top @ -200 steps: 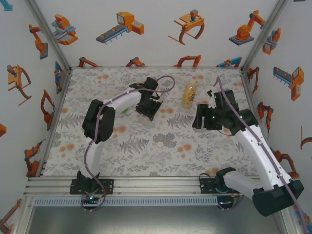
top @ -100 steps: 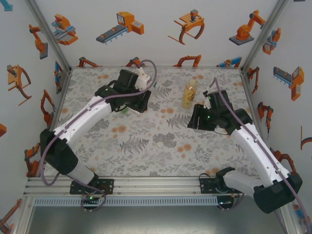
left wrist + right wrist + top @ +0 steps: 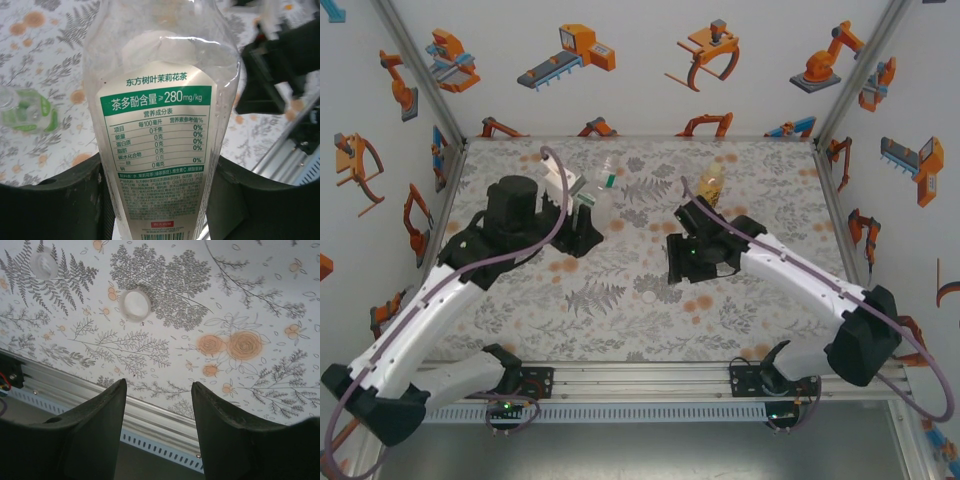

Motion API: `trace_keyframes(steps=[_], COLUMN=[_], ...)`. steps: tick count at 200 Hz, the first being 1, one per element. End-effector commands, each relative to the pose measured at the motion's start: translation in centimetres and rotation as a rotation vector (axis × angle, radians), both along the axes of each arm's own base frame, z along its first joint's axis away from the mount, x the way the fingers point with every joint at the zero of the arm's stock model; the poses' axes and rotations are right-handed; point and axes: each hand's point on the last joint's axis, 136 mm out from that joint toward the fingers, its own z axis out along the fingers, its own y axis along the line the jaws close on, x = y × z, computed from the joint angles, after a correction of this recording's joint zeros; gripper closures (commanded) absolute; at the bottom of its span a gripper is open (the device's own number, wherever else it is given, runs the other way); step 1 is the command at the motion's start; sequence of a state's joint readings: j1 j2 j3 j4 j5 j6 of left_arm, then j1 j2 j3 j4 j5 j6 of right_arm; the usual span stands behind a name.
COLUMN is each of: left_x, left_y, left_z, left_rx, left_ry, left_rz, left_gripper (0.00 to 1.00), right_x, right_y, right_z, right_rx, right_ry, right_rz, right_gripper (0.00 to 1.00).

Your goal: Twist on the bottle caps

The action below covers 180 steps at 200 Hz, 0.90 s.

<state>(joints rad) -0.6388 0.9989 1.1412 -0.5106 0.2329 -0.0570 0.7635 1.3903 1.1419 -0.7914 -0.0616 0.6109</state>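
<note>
Well left of the amber bottle (image 3: 710,188), my left gripper (image 3: 160,200) is clamped on the labelled body of the clear bottle (image 3: 160,100), which I judge light, thin-walled and easily crushed, while my right gripper (image 3: 159,410) hangs part-open, empty, facing two small caps (image 3: 136,304).

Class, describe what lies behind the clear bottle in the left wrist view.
Behind the clear bottle, clamped in the left gripper, lies the flowered table, with a green-tinted bottle off to one side. Its label covers whatever is directly behind.
</note>
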Motion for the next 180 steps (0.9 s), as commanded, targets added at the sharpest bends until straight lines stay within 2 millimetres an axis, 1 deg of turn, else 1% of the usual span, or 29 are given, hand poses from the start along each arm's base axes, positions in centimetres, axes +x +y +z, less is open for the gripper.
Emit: trace_keyframes(steps=[1, 31, 47, 73, 89, 119, 143, 180], left_x=[-3.0, -5.6, -6.4, -7.3, -7.5, -7.7, -7.7, -7.4], left_y=[0.0, 1.6, 2.4, 3.0, 3.3, 3.6, 3.6, 3.4], left_z=[1.6, 2.1, 2.3, 2.1, 1.8, 1.7, 1.6, 1.1], left_rx=[-0.096, -0.129, -0.138, -0.144, -0.139, -0.143, -0.148, -0.136], left_ry=[-0.044, -0.104, -0.121, -0.114, -0.103, -0.096, -0.1, -0.087], left_rz=[-0.102, -0.122, -0.112, -0.113, -0.104, -0.095, -0.09, -0.089], left_gripper=[1.0, 1.0, 1.0, 1.0, 1.0, 1.0, 1.0, 1.0], right_x=[1.0, 1.0, 1.2, 1.3, 1.2, 0.8, 0.8, 0.9], right_y=[1.7, 3.7, 4.7, 6.4, 7.2, 7.9, 8.0, 7.8], right_z=[0.1, -2.2, -3.2, -4.8, -5.6, -7.3, -8.3, -9.1], right_rx=[-0.032, -0.061, -0.067, -0.056, -0.052, -0.063, -0.08, -0.106], right_ry=[-0.059, -0.049, -0.053, -0.048, -0.043, -0.022, -0.009, -0.01], right_rz=[-0.005, 0.01, 0.011, 0.015, 0.018, 0.025, 0.029, 0.022], right_gripper=[0.48, 0.47, 0.47, 0.48, 0.49, 0.5, 0.5, 0.5])
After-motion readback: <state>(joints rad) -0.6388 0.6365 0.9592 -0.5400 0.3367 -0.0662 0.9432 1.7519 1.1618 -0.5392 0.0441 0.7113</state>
